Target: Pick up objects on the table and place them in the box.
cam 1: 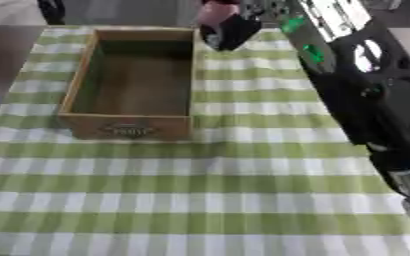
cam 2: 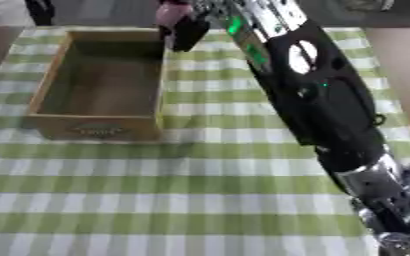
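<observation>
At 12 o'clock, right hand [cam 1: 232, 30] curls round a pink object [cam 1: 215, 12], just beside the far right corner of the open rectangular wooden box [cam 1: 79, 82]; box sits at 10 o'clock on green-and-white checked tablecloth [cam 1: 243, 165]; left hand unseen.

1. Light was even and fairly bright, with no single source evident; the cloth [cam 1: 200, 190] was lit uniformly.
2. Both views were soft all over; the print on the box [cam 1: 130, 131] front could not be read.
3. The right arm [cam 2: 318, 95] showed white glare patches on its glossy black shell.
4. A faint shadow lay on the cloth beside the box; its inside was dimmer.
5. The right hand [cam 1: 228, 27] at the top edge was smeared.
</observation>
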`<state>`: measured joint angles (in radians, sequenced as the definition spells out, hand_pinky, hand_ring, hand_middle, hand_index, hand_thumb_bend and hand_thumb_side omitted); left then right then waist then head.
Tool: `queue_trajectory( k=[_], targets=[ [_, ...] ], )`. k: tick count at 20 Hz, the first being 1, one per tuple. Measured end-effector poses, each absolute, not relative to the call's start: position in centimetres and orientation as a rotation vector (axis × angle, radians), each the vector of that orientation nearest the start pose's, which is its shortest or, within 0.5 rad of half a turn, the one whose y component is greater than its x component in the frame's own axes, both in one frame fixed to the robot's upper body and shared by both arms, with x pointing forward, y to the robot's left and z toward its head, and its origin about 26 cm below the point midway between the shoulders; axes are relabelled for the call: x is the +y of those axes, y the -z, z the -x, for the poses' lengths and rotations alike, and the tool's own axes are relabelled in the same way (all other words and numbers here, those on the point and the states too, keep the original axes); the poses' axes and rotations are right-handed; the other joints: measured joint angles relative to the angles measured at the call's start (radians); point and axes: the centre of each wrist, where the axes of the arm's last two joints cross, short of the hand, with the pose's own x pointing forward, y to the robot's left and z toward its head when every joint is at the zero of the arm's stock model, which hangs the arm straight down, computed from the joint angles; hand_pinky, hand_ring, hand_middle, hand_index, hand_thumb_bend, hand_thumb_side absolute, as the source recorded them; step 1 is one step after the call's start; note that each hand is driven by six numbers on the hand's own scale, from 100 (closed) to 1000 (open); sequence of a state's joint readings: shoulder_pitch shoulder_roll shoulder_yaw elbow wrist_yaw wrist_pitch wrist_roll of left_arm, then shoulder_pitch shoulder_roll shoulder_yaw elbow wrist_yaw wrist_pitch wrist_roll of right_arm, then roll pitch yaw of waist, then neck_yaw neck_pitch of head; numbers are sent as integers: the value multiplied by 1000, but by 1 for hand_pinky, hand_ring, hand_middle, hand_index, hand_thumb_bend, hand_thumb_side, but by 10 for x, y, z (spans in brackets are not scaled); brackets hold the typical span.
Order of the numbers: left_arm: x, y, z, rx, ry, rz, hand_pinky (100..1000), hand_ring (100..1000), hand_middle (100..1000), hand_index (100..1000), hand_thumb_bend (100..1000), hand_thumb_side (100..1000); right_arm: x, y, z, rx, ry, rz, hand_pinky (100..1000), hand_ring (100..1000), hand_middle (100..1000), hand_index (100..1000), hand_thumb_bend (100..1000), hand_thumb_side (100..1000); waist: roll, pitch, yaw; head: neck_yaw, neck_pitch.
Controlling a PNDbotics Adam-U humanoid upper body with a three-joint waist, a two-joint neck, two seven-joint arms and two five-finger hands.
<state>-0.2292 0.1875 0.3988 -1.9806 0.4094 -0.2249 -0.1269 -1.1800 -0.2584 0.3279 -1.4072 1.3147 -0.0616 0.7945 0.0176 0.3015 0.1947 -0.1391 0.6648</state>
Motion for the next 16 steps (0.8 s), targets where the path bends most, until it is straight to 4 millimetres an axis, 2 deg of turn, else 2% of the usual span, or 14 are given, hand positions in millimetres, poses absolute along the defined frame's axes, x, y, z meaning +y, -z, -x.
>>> queue_trajectory(
  k=[7, 11, 16],
  targets=[
    [345, -181, -280, -2509, -158, 48, 610, 492, 564, 860, 100, 964, -38, -324, -400, 1913, 2434, -1695, 685, 634, 426, 662, 100, 480, 0, 1, 9, -5, -5],
    [344, -182, -281, -2513, -155, 55, 610, 492, 564, 860, 100, 964, -13, -303, -405, 1938, 2456, -1665, 685, 631, 429, 668, 100, 479, 3, 4, 14, -9, -8],
    [343, -181, -281, -2514, -164, 67, 610, 491, 562, 860, 100, 966, 6, -269, -415, 1949, 2523, -1678, 685, 627, 443, 689, 100, 472, 5, 9, 18, -14, -12]
  ],
)
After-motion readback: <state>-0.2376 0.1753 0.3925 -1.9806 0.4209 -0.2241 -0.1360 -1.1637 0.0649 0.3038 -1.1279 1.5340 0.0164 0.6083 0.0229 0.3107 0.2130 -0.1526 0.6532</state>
